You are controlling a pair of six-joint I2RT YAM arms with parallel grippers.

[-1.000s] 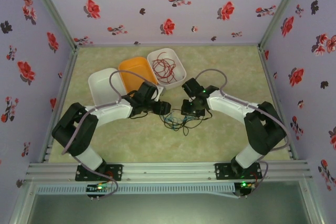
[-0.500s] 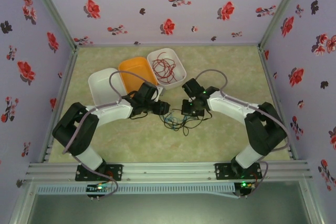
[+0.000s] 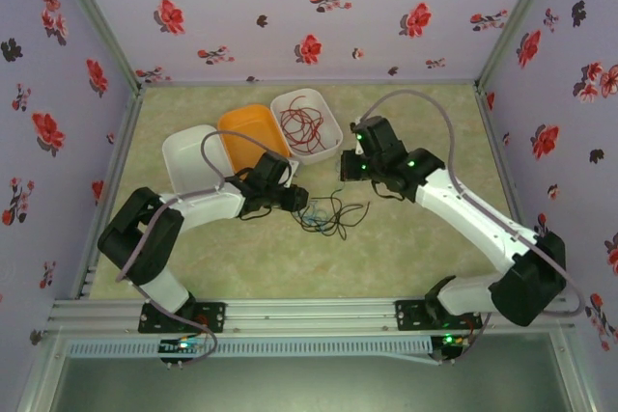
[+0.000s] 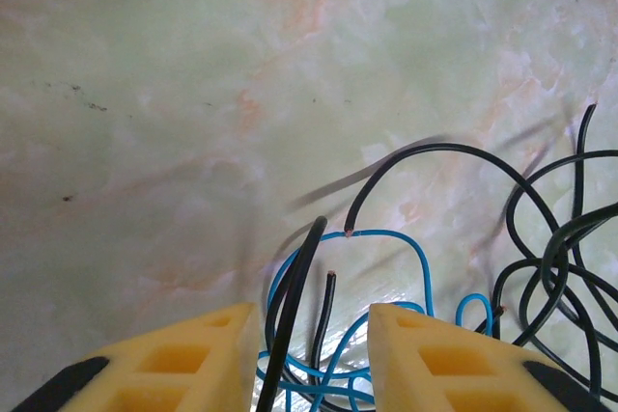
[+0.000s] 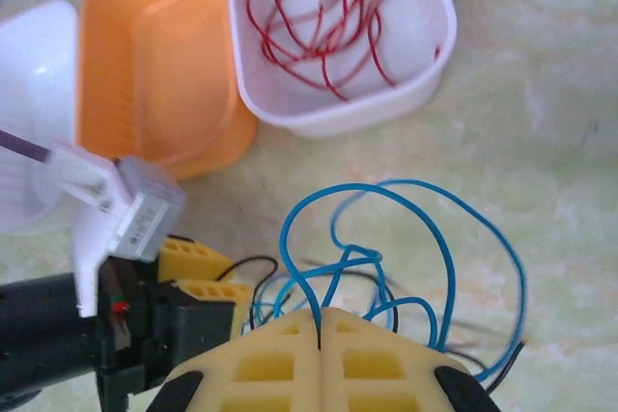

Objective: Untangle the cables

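Observation:
A loose tangle of black and blue cables (image 3: 333, 212) lies mid-table. My right gripper (image 5: 319, 323) is shut on a blue cable (image 5: 439, 238), whose loops rise in front of the fingers; from above this gripper (image 3: 345, 169) hangs behind the tangle, near the trays. My left gripper (image 4: 309, 359) is open and low over the table, just left of the tangle (image 3: 300, 202). A black cable (image 4: 294, 306) and blue strands (image 4: 415, 258) run between its yellow fingers (image 4: 193, 354), with more black loops (image 4: 550, 248) to the right. Red cables (image 5: 319, 26) lie coiled in a white tray (image 5: 425, 50).
An orange tray (image 3: 246, 130) and an empty white tray (image 3: 185, 156) stand left of the tray (image 3: 331, 123) with the red cables, at the back left. Flowered walls enclose the table. The marbled surface is bare on the right and in front.
My right arm has lifted and swung toward the back right, drawing the blue cable up out of the tangle. The left arm has hardly moved.

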